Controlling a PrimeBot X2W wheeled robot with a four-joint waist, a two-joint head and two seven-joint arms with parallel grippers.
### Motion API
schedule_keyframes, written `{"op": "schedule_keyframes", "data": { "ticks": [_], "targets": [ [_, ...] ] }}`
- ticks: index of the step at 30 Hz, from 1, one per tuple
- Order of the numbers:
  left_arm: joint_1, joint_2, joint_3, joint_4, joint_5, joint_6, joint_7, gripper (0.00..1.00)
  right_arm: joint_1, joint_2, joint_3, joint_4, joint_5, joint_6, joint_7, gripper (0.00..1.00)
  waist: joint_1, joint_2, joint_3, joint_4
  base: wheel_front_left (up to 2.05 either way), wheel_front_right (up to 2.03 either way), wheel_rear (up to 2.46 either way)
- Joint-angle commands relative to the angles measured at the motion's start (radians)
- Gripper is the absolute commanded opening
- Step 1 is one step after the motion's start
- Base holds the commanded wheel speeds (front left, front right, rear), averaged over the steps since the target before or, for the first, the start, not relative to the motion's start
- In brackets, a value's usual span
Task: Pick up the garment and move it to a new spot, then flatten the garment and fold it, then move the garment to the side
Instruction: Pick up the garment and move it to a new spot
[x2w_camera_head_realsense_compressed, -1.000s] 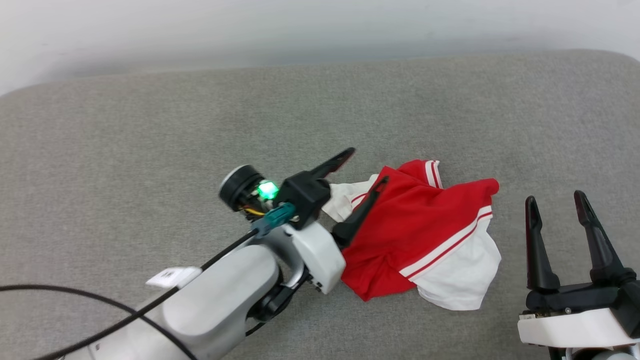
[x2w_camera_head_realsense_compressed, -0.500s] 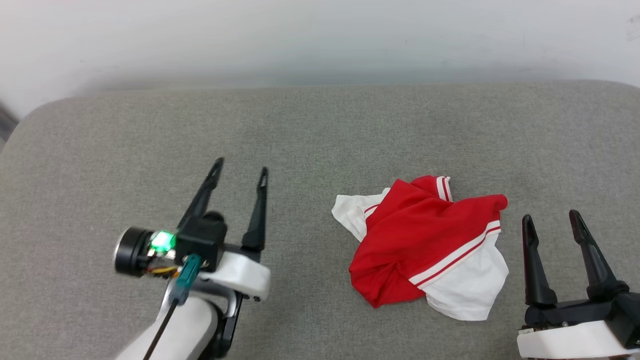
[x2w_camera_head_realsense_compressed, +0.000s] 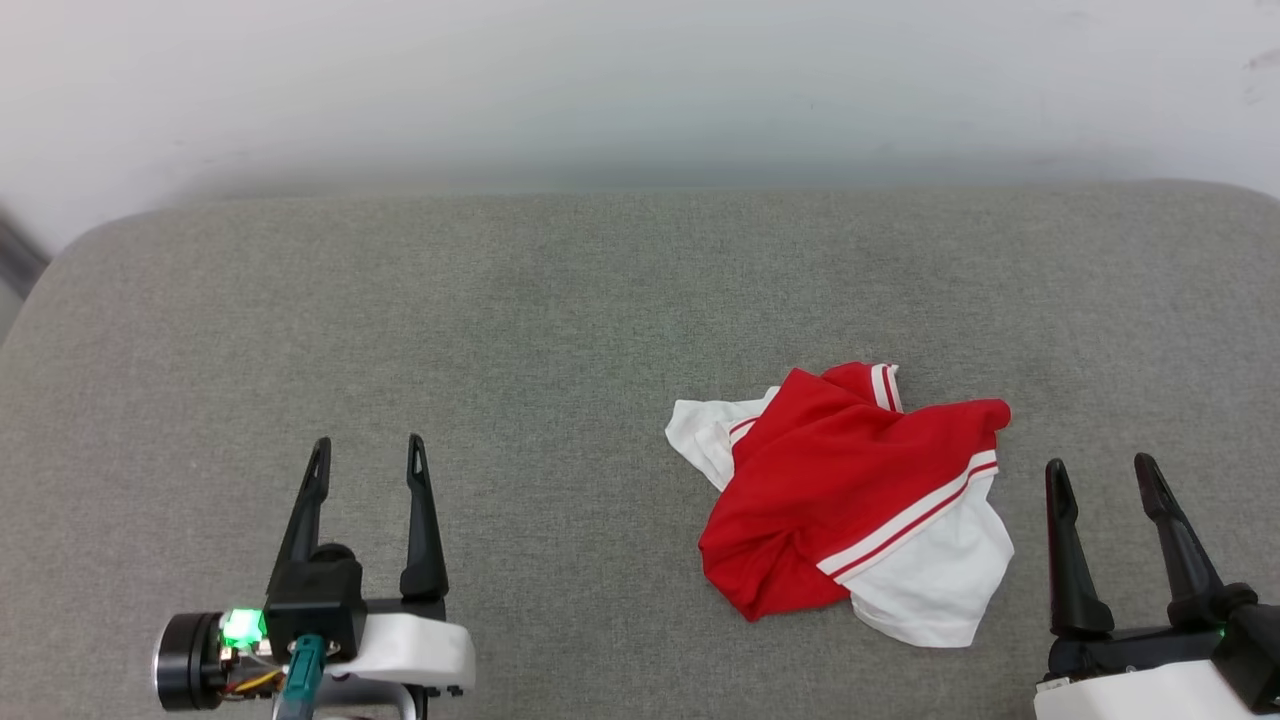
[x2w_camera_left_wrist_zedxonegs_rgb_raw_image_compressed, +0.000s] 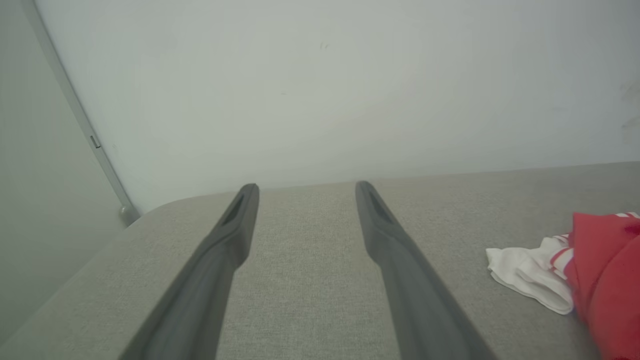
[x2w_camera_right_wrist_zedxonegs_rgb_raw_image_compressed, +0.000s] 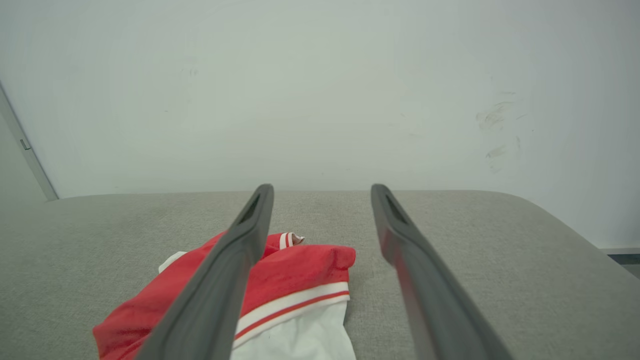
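While looking down from the head view, got the left gripper (x2w_camera_head_realsense_compressed: 367, 440) lower left and right gripper (x2w_camera_head_realsense_compressed: 1097, 460) lower right, both pointing up the grey cushion (x2w_camera_head_realsense_compressed: 560, 300), fingers spread wide, gripping nothing. Little green light (x2w_camera_head_realsense_compressed: 238, 628) on the left wrist. Red-and-white garment (x2w_camera_head_realsense_compressed: 840, 480) crumpled between them, nearer the right one, touching neither. Plain white wall (x2w_camera_head_realsense_compressed: 600, 90) behind.

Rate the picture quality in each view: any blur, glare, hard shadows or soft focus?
Head view: even, soft light, garment sharp with barely a shadow, the green lamp on the left wrist blooms slightly. Left wrist view: the near fingers look soft, the cushion weave crisp. Right wrist view: same soft fingers, no glare, faint wall scuffs readable.
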Motion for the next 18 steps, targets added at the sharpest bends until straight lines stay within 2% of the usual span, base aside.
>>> {"op": "schedule_keyframes", "data": {
  "ticks": [1,12,18],
  "targets": [
    [0.026,-0.020,0.019,-0.003,0.016,-0.017,-0.003,1.00,0.009,0.001,0.000,0.004,0.008,0.000,-0.002,1.00,0.0000,0.0000,-0.004,0.000,0.00,0.00,0.00],
    [0.129,-0.138,0.142,0.016,0.104,-0.169,-0.003,1.00,0.042,0.001,0.002,0.025,0.039,0.000,-0.002,1.00,0.0000,0.0000,-0.044,0.001,0.00,0.00,0.00],
    [0.166,-0.186,0.197,0.022,0.142,-0.223,-0.003,1.00,0.063,0.001,0.007,0.031,0.047,0.000,-0.002,1.00,0.0000,0.0000,-0.063,0.002,0.00,0.00,0.00]
  ]
}}
